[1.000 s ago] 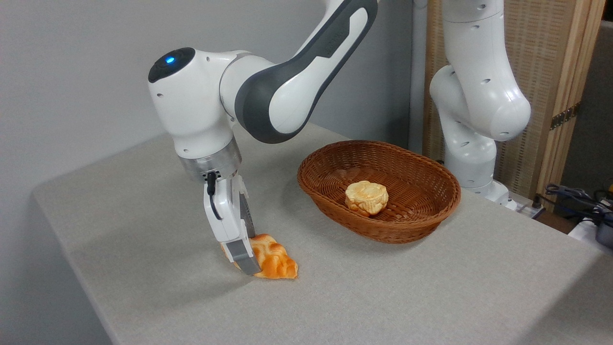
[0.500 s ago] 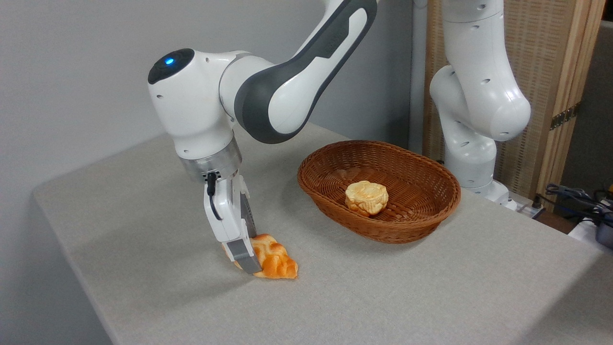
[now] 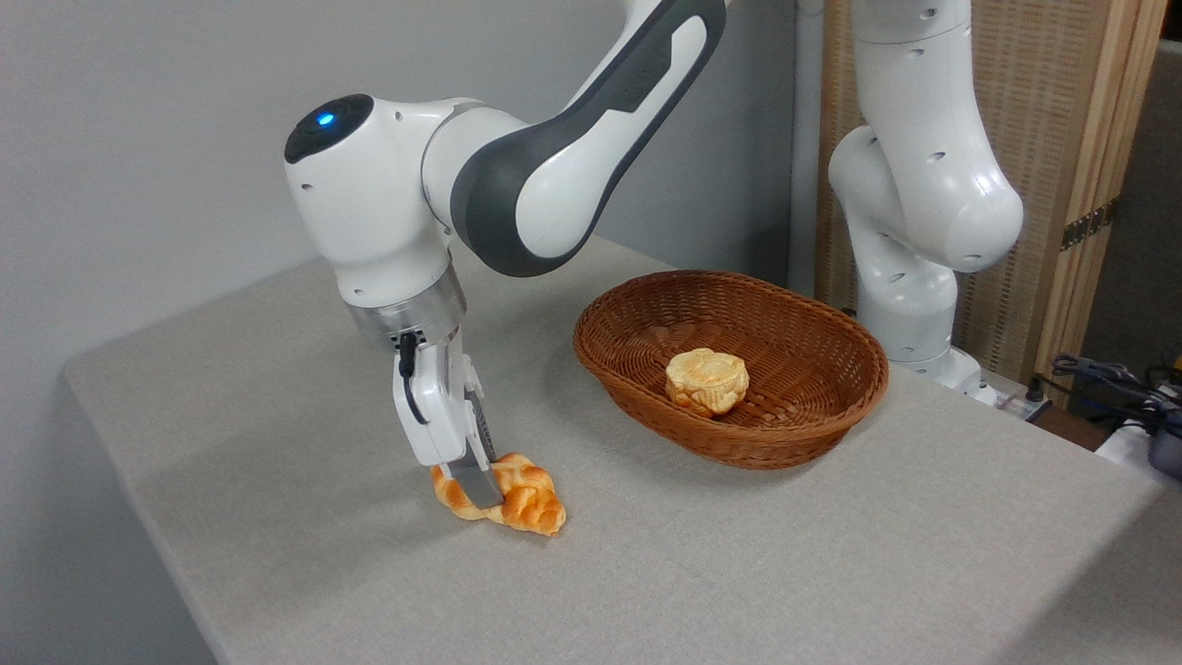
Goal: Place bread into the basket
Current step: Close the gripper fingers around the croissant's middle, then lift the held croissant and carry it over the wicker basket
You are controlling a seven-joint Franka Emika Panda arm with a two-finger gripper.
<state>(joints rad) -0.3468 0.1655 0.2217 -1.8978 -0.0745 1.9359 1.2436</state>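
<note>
Grey fingertips of the gripper (image 3: 476, 487) are clenched across the middle of the bread (image 3: 517, 494), one pad showing in front of the loaf and the other hidden behind it. A mid-body grasp appears chosen so that the tapered ends balance. The loaf sits flat, both its ends resting on the table (image 3: 739, 573). Well apart to the right stands the basket (image 3: 831, 406), with a small bun (image 3: 706, 380) at its centre. Open wicker floor beside the bun leaves room for the loaf.
</note>
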